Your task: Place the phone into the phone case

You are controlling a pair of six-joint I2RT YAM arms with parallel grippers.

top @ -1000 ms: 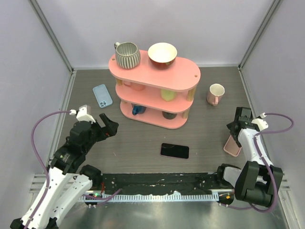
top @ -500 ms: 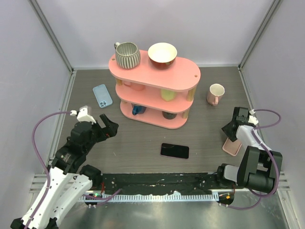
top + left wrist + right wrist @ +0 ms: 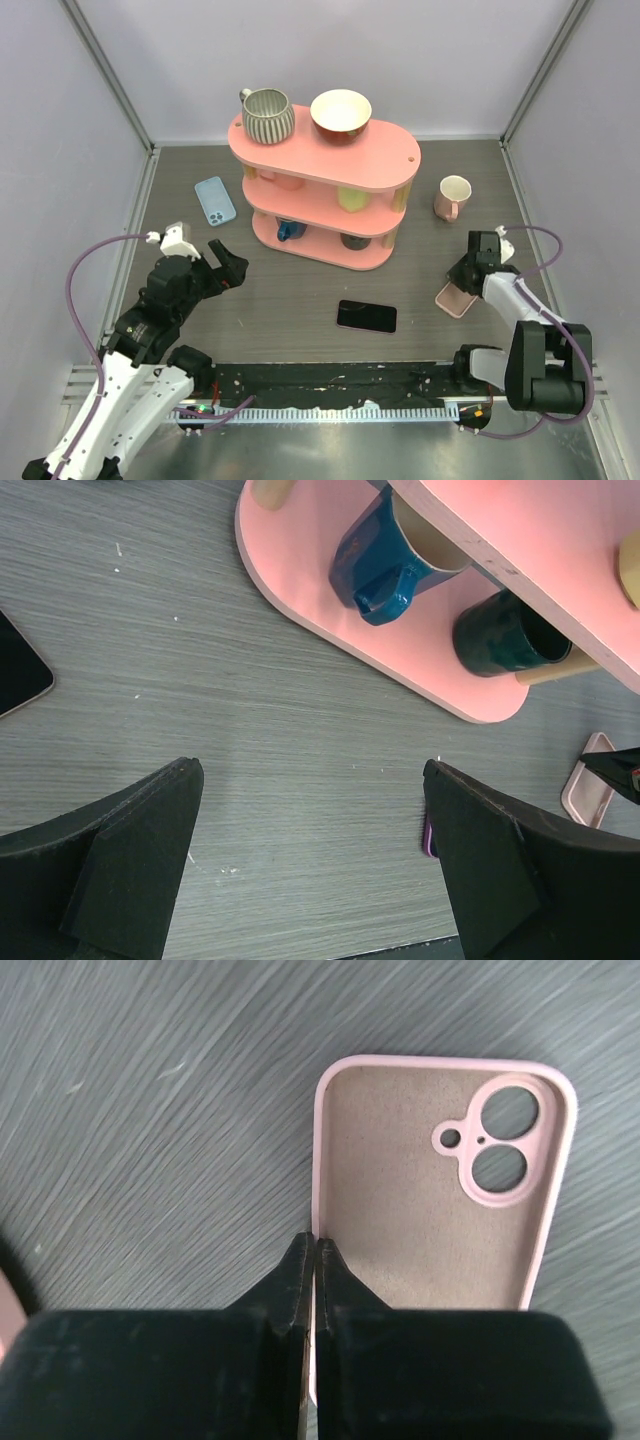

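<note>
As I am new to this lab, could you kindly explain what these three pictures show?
Two robot arms are bolted at the near edge of a table. One picture looks down from above; the other two come from cameras on each wrist. On the table lie a black phone, a pink mug, a light-blue phone-shaped item and a pink shelf carrying cups and a bowl. The right gripper is shut on the edge of the pink phone case; the left gripper hangs open, empty.
</note>
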